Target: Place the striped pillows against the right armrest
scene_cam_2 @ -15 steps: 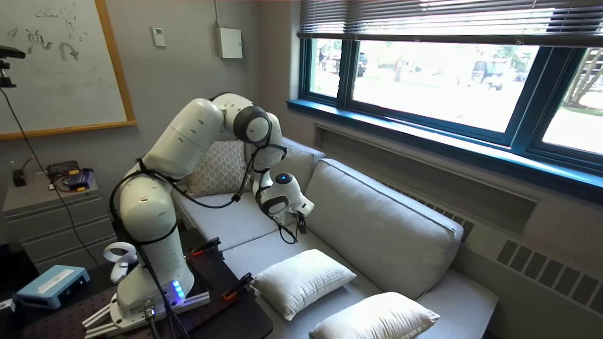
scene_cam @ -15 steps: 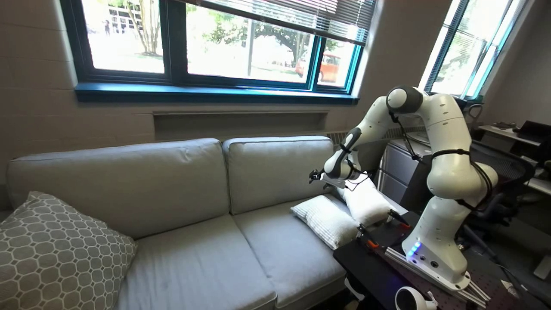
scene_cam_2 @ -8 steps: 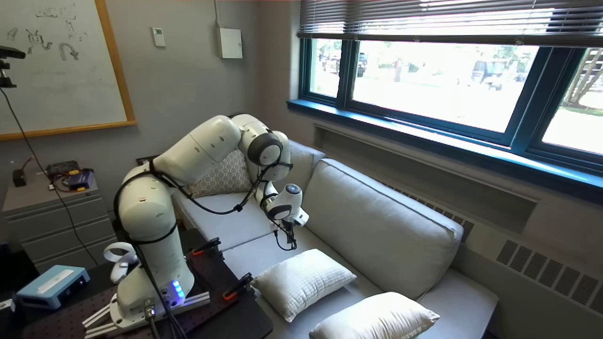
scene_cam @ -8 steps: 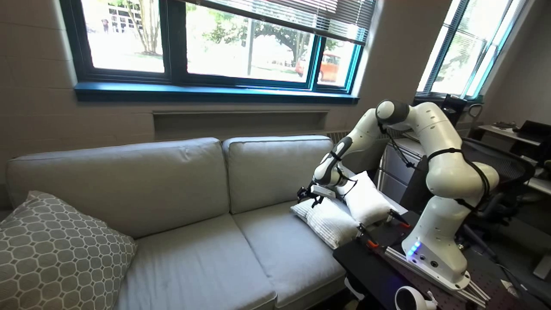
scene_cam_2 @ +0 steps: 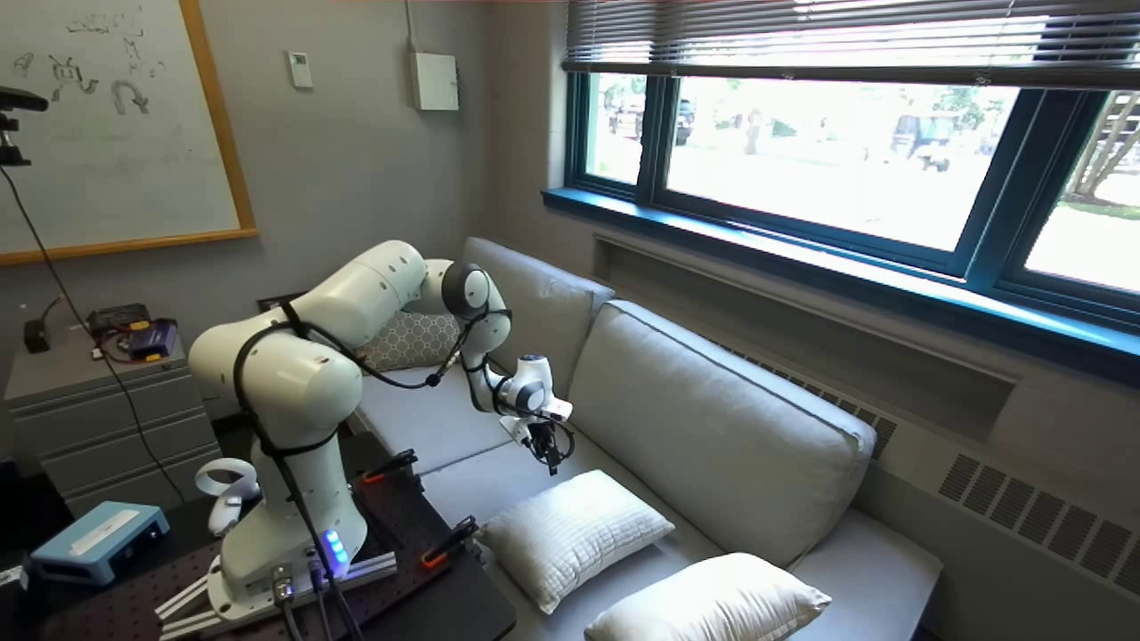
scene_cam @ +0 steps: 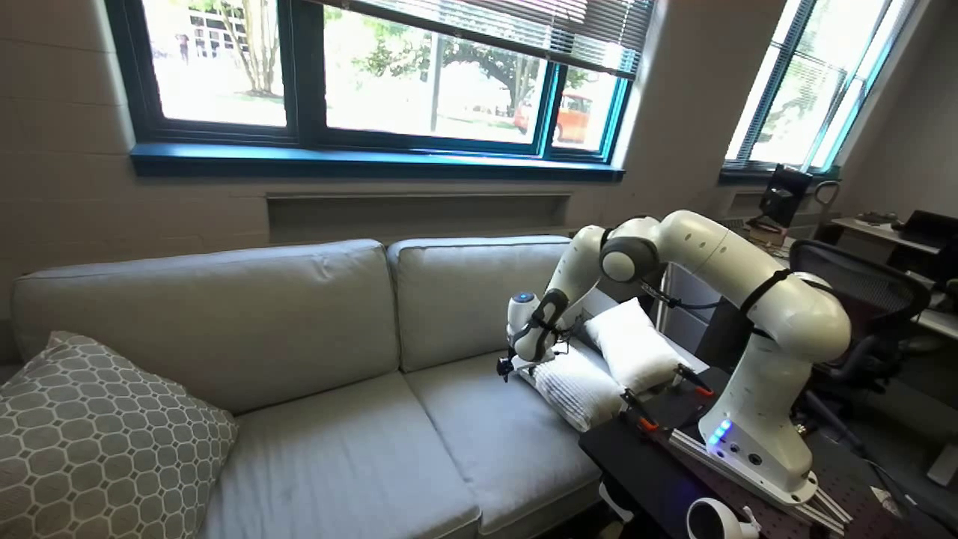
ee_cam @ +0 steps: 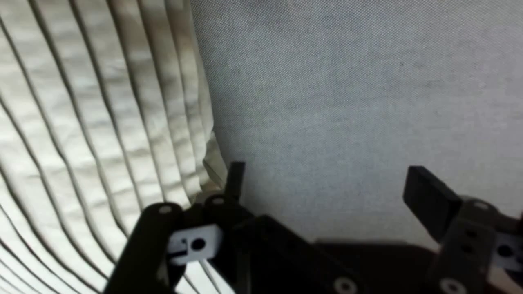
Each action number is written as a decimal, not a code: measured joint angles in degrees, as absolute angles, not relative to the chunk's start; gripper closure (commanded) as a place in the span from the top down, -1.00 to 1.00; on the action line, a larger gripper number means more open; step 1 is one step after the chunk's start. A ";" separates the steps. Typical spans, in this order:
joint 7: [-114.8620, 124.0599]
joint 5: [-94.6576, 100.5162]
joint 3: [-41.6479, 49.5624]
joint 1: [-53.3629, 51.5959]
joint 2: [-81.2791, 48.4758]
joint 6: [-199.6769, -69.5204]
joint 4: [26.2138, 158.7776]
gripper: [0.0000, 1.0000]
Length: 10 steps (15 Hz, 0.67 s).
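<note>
In an exterior view, the gripper hangs low over the seat of the sofa, at a corner of the striped pillow, which lies toward the seat's front edge; the second cream pillow sits tilted beyond it, nearer the sofa's end. In an exterior view, the second cream pillow is beside the right armrest, contact unclear. In the wrist view, the fingers stand wide apart, seat fabric between them, one just beside the striped pillow's edge.

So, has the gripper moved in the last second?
Yes: in an exterior view the gripper went down and left, from in front of the right-hand back cushion to below its lower edge.
</note>
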State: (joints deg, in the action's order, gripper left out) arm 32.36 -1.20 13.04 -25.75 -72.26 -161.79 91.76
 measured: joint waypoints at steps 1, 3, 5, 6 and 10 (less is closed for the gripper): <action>33.47 -0.94 15.27 -29.09 -74.26 -158.56 88.79 0.74; 35.29 0.64 18.78 -33.66 -78.36 -151.91 82.99 0.87; 36.62 3.49 21.56 -35.19 -82.41 -145.40 77.65 1.00; 36.94 5.12 22.88 -35.12 -84.12 -142.47 75.51 1.00; 41.59 17.76 25.78 -32.84 -84.68 -133.56 74.29 0.50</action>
